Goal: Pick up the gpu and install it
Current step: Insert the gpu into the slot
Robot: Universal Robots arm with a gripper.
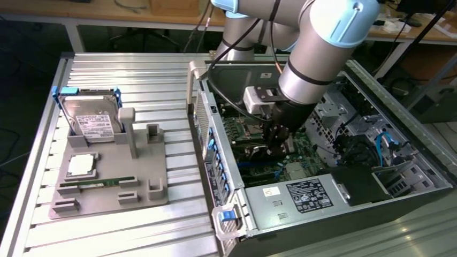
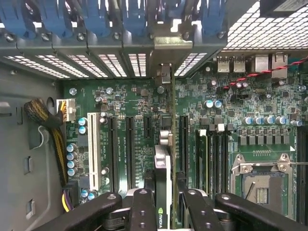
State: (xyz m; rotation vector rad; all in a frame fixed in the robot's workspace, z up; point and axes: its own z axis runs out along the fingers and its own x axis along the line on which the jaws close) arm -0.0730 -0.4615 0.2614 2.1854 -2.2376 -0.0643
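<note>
the arm reaches down into the open computer case (image 1: 400, 176), and its gripper (image 2: 166, 204) is clamped on the gpu (image 2: 162, 168), fingers (image 2: 142, 211) pressed against both faces of the card. the card stands on edge over the green motherboard (image 2: 231, 103), between two long dark expansion slots (image 2: 129, 149), its silver bracket (image 2: 166, 72) pointing toward the rear wall with the row of blue slot clips (image 2: 96, 19). room is tight here: slots run close on each side of the card, and the memory sticks (image 2: 211, 154) and the cpu socket (image 2: 262, 180) sit just beyond. in the exterior view the gripper (image 1: 279, 140) hangs mid-case, the power supply (image 1: 300, 195) near it and drive bays at the exterior view's right. well apart, on the exterior view's left, a grey fixture tray (image 1: 107, 201) on the ribbed table (image 1: 143, 235) holds a hard drive (image 1: 93, 123) upright at its far end and a green memory stick (image 1: 96, 183) standing on its long edge.
</note>
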